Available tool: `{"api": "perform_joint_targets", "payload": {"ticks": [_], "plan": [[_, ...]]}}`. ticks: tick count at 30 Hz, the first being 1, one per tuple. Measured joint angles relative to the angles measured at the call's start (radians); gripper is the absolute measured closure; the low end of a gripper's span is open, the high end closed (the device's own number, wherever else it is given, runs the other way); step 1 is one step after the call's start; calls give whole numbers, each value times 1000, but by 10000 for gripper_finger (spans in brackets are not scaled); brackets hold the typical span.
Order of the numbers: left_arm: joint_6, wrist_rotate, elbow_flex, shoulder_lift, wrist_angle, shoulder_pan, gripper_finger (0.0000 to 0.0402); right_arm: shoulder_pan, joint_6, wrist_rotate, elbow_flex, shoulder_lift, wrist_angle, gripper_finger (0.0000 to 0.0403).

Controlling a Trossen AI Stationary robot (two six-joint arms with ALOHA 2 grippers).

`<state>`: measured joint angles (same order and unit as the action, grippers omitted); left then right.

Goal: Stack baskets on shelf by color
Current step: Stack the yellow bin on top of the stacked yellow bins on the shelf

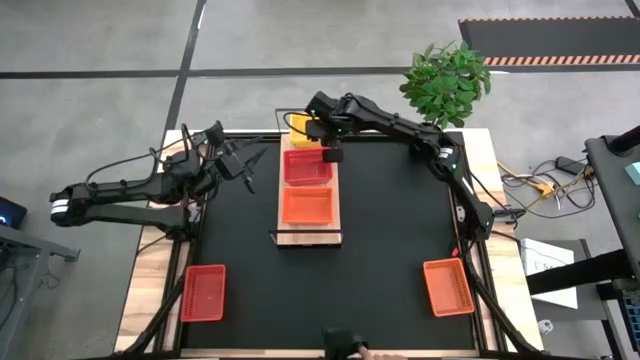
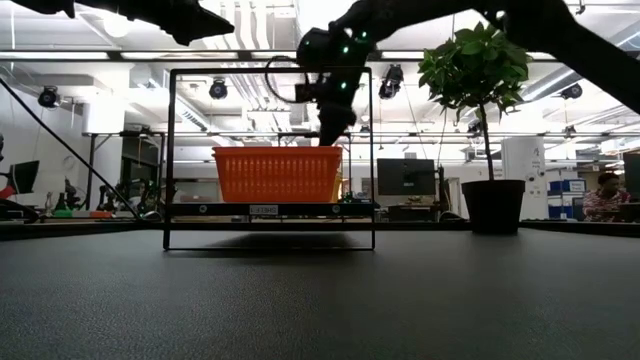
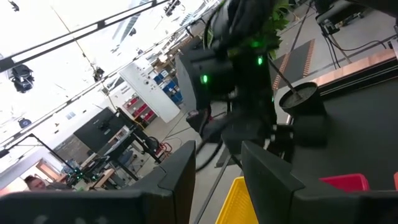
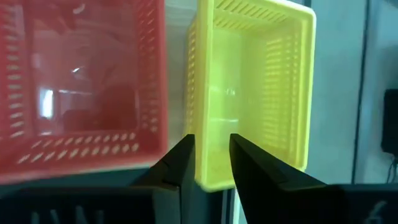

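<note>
Black mat (image 1: 400,210) covers the table, shelf (image 1: 308,236) down its middle holding 3 baskets: yellow basket (image 1: 303,131) at the far end, red basket (image 1: 307,166) mid, orange basket (image 1: 307,205) near end. Right gripper (image 1: 332,155) hangs over the yellow/red boundary, fingers slightly parted, holding nothing. Looks like a placement just finished. Next pick likely a loose red basket (image 1: 203,292) or loose orange basket (image 1: 447,286), both well off the shelf. Left gripper (image 1: 243,166) waits beside the shelf, open, empty. Shelf's wire rails need clearing.
</note>
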<state>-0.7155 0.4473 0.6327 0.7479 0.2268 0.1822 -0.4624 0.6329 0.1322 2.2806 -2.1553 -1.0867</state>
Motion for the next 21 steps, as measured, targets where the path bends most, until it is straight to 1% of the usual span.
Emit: {"api": "perform_joint_targets", "payload": {"ticks": [4, 8, 13, 15, 21], "plan": [[0, 0, 0, 9, -2, 0, 288, -2, -43, 7, -3, 34, -53, 332], [0, 0, 0, 40, -25, 0, 288, -27, -92, 57, -16, 40, -117, 359], [-25, 0, 3, 76, -36, 6, 288, -67, -111, 92, -92, 32, -105, 388], [-25, 1, 4, 81, -34, 9, 288, -85, -111, 96, -129, 27, -67, 393], [-27, 1, 4, 78, -33, 13, 288, -112, -62, 100, -239, 27, 128, 394]]}}
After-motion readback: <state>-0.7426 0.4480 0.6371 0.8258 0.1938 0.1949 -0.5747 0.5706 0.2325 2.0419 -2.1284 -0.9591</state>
